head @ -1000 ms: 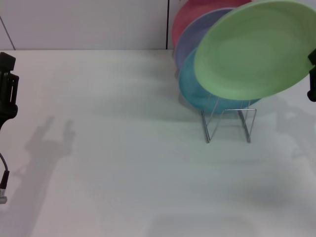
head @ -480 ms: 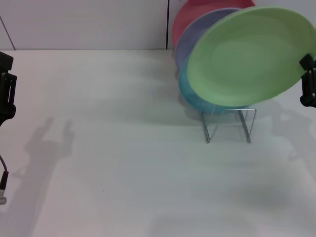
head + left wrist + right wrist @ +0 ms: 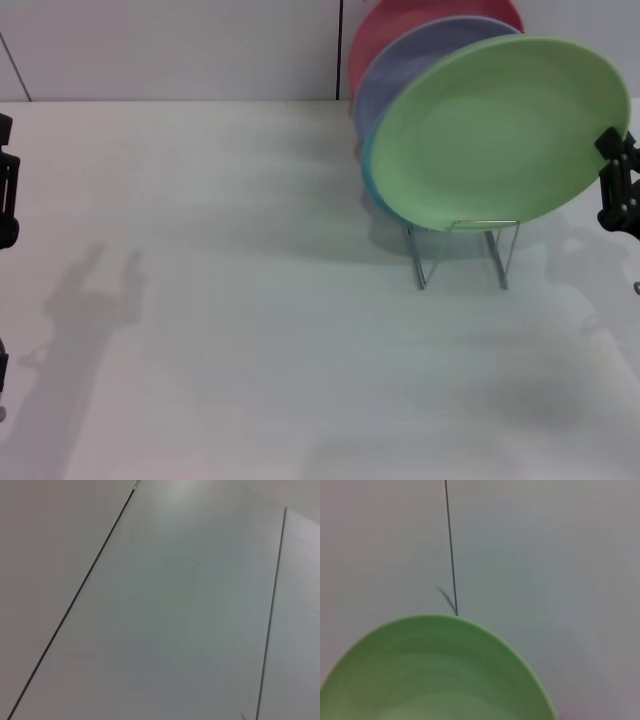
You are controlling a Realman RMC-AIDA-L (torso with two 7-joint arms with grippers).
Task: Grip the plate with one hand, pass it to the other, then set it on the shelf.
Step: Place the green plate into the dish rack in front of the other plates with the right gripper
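Note:
The light-green plate point(image 3: 495, 130) stands tilted at the front of the wire shelf point(image 3: 428, 262), its lower rim level with the rack's top loops. My right gripper point(image 3: 610, 155) is shut on the plate's right rim. The same plate point(image 3: 435, 675) fills the lower part of the right wrist view, against a white wall. My left gripper point(image 3: 6, 190) shows only as a black part at the far left edge, well away from the plate. The left wrist view holds only white panels.
Behind the green plate, a lavender plate point(image 3: 420, 60), a red plate point(image 3: 395, 30) and a turquoise plate point(image 3: 370, 165) stand in the same rack. The white table point(image 3: 250, 300) spreads left and in front of the rack.
The green plate and my right gripper have moved down and to the left, onto the front of the rack. My left arm has drawn back toward the left edge.

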